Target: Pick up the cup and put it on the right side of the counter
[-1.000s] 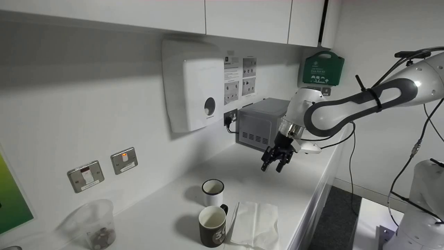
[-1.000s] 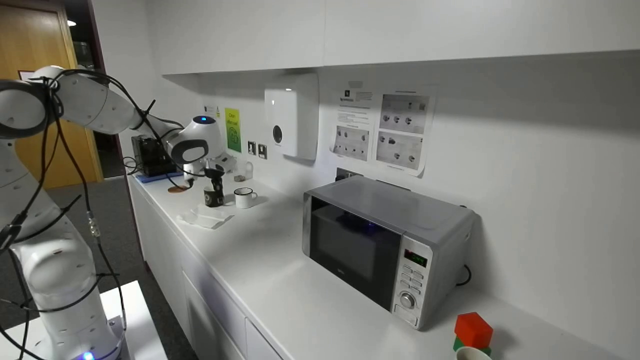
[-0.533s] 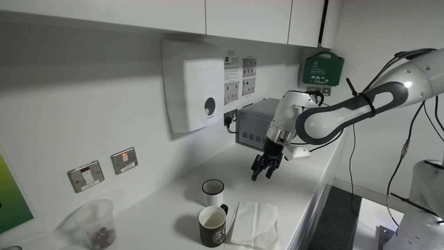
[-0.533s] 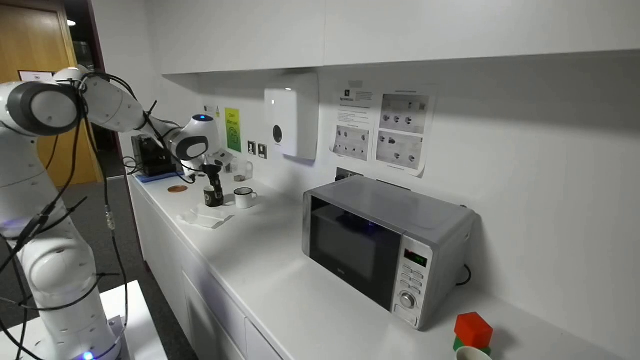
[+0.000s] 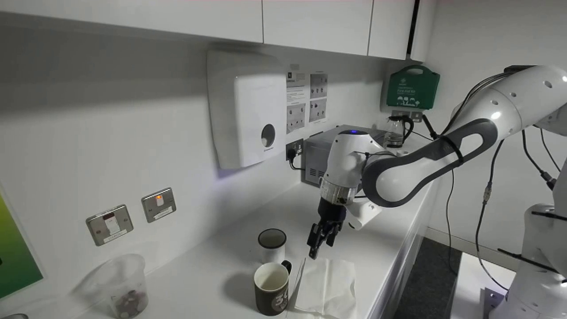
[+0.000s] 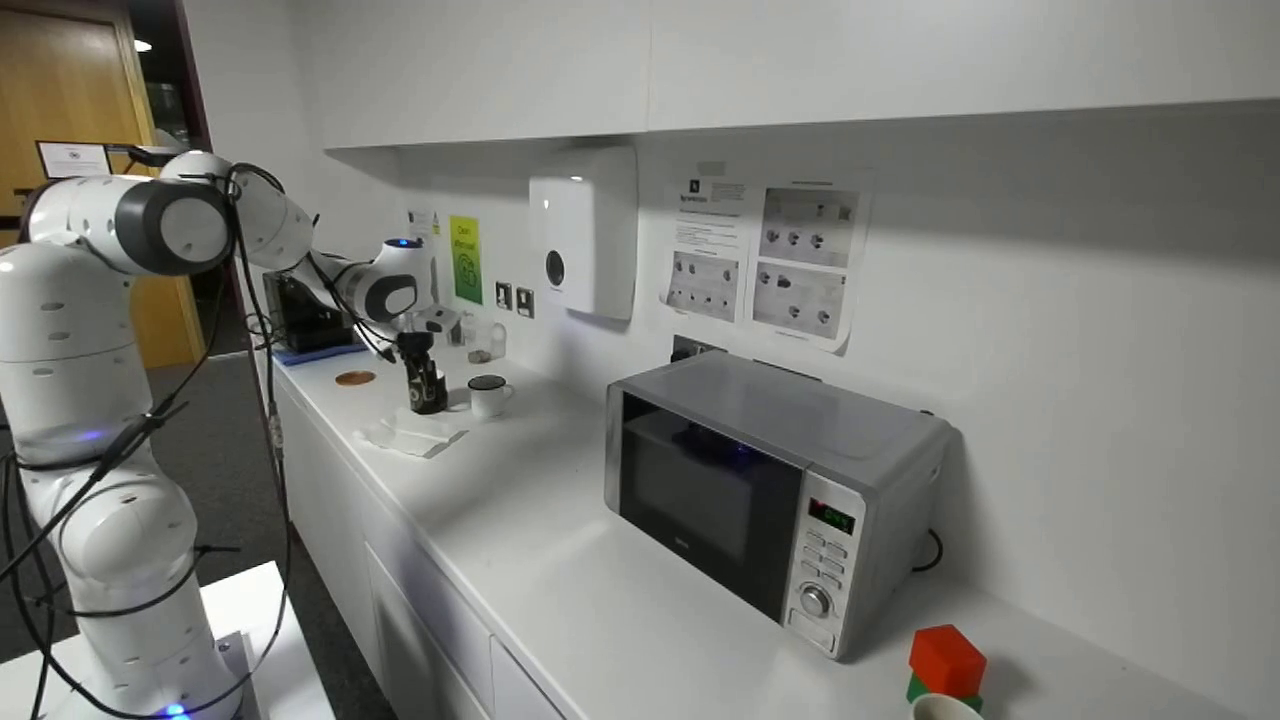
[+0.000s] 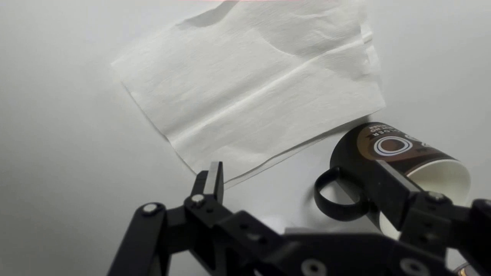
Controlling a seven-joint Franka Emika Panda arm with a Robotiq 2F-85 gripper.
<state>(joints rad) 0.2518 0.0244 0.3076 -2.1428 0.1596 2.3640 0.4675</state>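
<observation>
Clearly, the gripper [image 7: 297, 165] hung above the counter [image 6: 560, 500], its fingers set wide apart in the wrist view; the dark mug [image 5: 271, 293] stood upright near it, between the counter's wall edge and its front edge, the handle turned toward the gripper's side; in an exterior view the two showed apart; the white cup [image 5: 273, 255] with the dark rim stood just beside the dark mug, closer to the wall edge; a creased paper sheet [image 5: 326, 285] lay between the dark mug and the front edge; a clear container [image 5: 126, 279] stood by the wall edge; the microwave [image 6: 750, 485] sat along that same edge, well apart from the dark mug; a red block [image 6: 946, 660] lay beyond the microwave.
</observation>
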